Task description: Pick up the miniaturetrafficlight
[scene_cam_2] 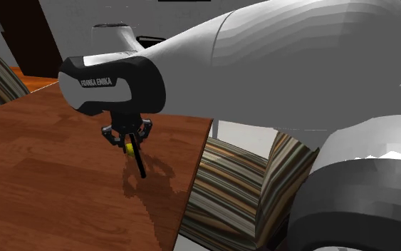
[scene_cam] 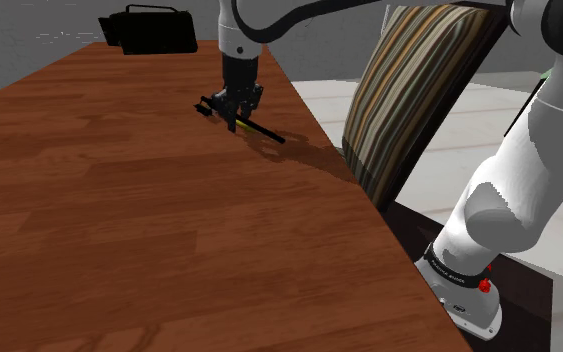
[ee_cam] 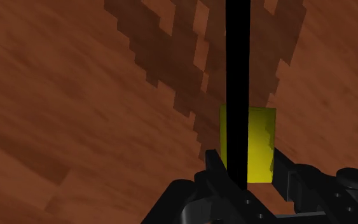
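The table [scene_cam: 119, 230] is a broad brown wood top, and the white arm [scene_cam: 529, 190] reaches over it from the stand at the shoulder view's lower right. A striped chair [scene_cam: 419, 90] leans at the table's right edge, and a black box [scene_cam: 154, 30] sits at the far end.

The gripper [scene_cam: 234, 108] is low over the far part of the table, near the edge beside the chair. The traffic light [ee_cam: 260, 146] sits in it. This is a small yellow block on a thin black pole [scene_cam: 264, 132] that slants away from the hand toward the wood.

In the wrist view the fingers [ee_cam: 213, 167] stand against the block's two sides with no gap showing, so I judge them closed on it. Whether the pole's far tip touches the table I cannot tell, though its shadow lies close under it in the second exterior view.

The traffic light looks light in weight and stiff, a toy that should cost the arm no effort. The pole is the weak part. It is too narrow for the pads, likely to roll or twist between them, and perhaps to snap if levered. The block is the right place to hold, with flat parallel faces and most of the mass. The long pole puts some weight off to one side, so the piece may pivot in a loose grip. A firm squeeze across the block's middle and a straight lift seem wise.
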### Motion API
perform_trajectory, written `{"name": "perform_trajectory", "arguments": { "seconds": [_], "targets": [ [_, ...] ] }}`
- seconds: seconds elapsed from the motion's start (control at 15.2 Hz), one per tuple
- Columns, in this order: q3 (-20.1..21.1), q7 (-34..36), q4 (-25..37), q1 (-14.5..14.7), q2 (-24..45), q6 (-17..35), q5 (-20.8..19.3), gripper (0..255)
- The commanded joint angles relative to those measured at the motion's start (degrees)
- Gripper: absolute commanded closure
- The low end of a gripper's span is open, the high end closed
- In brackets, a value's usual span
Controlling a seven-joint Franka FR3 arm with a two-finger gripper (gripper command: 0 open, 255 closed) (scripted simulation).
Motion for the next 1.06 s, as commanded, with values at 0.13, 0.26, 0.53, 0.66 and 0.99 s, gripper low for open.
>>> {"name": "perform_trajectory", "arguments": {
  "seconds": [0.13,0.26,0.53,0.66,0.99],
  "targets": [
    [-0.04,0.04,2.58,-0.04,-0.03,-2.69,-0.02,255],
    [-0.05,0.09,4.16,-0.05,0.00,-4.24,-0.05,255],
    [-0.05,0.22,7.50,-0.05,0.23,-7.36,-0.15,255],
    [-0.04,0.30,9.28,-0.04,0.42,-8.94,-0.22,255],
    [-0.01,0.46,12.22,-0.02,0.86,-11.47,-0.36,255]
  ]
}}
